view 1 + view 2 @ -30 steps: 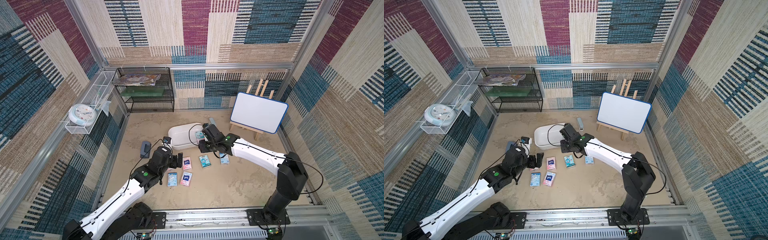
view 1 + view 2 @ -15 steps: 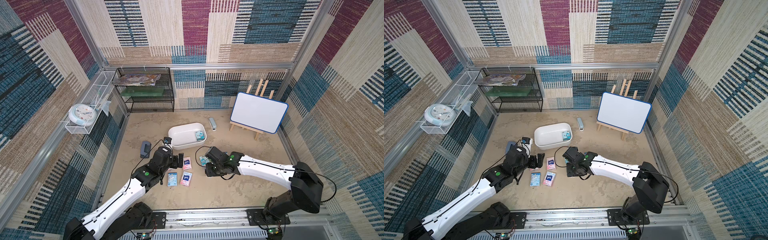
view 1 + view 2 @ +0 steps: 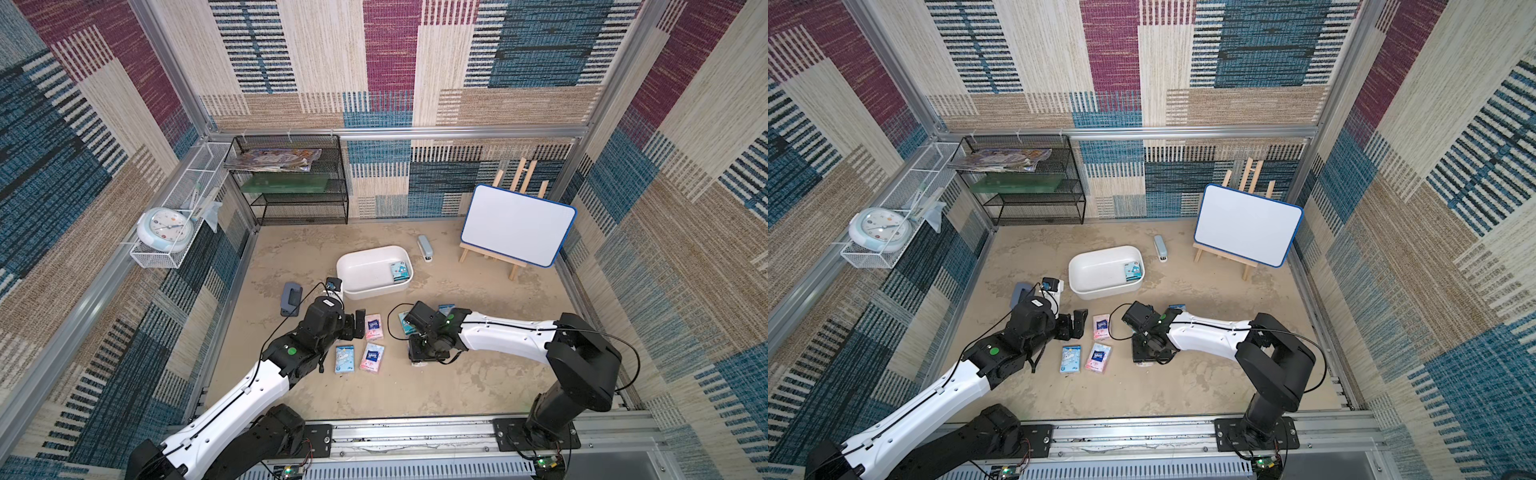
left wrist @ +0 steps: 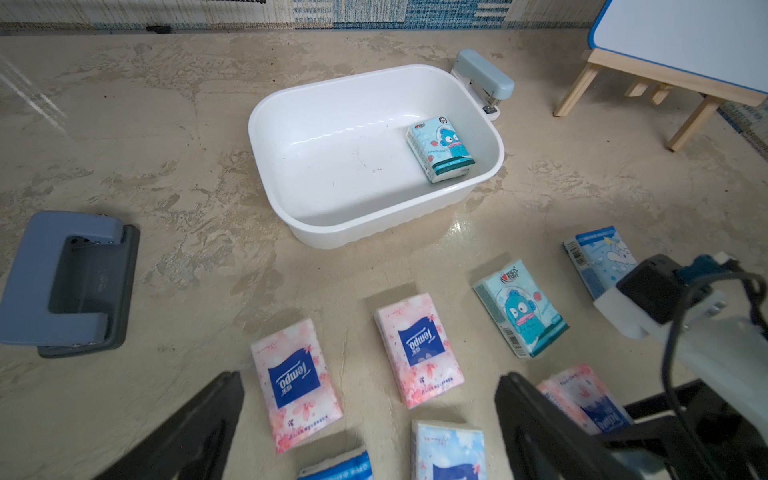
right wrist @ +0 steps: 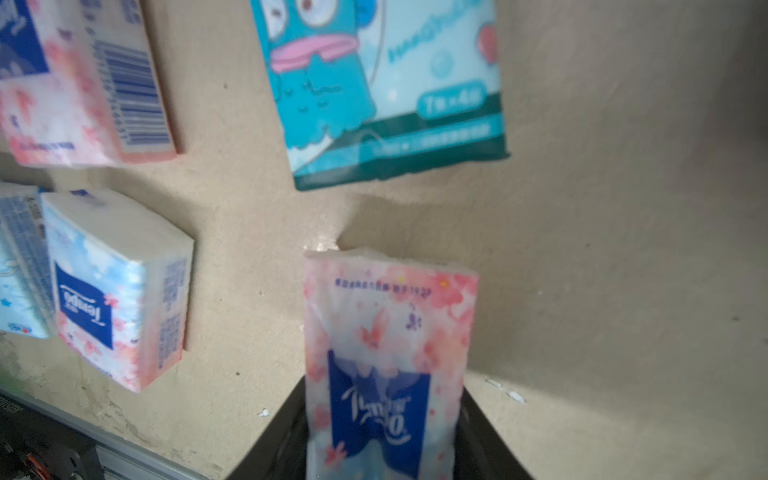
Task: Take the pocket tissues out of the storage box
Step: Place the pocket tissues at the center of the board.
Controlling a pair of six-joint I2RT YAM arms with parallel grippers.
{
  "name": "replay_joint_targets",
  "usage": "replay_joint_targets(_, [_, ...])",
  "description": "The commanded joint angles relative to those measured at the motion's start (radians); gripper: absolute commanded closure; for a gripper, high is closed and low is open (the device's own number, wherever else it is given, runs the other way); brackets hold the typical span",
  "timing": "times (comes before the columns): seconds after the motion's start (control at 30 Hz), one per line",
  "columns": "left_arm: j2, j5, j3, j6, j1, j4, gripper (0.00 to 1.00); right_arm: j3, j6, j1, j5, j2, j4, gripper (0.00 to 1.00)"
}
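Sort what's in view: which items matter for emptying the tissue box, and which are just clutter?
Job: storage box; teal packet inside it; pink packet in the right pincer; loose packets outside the box.
Clutter: stapler; hole punch; whiteboard; mesh shelf; clock.

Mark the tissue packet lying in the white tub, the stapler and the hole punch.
tissue packet [image 4: 441, 148]: left wrist view, its printed face.
stapler [image 4: 484, 78]: left wrist view, its grey-blue top arm.
hole punch [image 4: 29, 286]: left wrist view, its blue lever.
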Motion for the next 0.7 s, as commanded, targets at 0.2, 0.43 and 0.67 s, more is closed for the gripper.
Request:
replay_joint_targets(0.2, [-0.001,-0.029,0.007,0.005,0.002,-0.007,0.00,-0.006,0.003,0.002,-0.045,0.001,-0.007,0.44])
replay_joint_targets(0.43, [-0.002,-0.041,0.011,0.001,0.003,-0.011,0.00,0.061,-0.018,0.002,-0.014,-0.006,-0.083,0.28])
replay_joint_targets(0.67, [-0.006,-0.073,0.012,-0.012,0.003,-0.013,0.00,0.173,-0.053,-0.003,0.054,-0.025,-0.205,0.16])
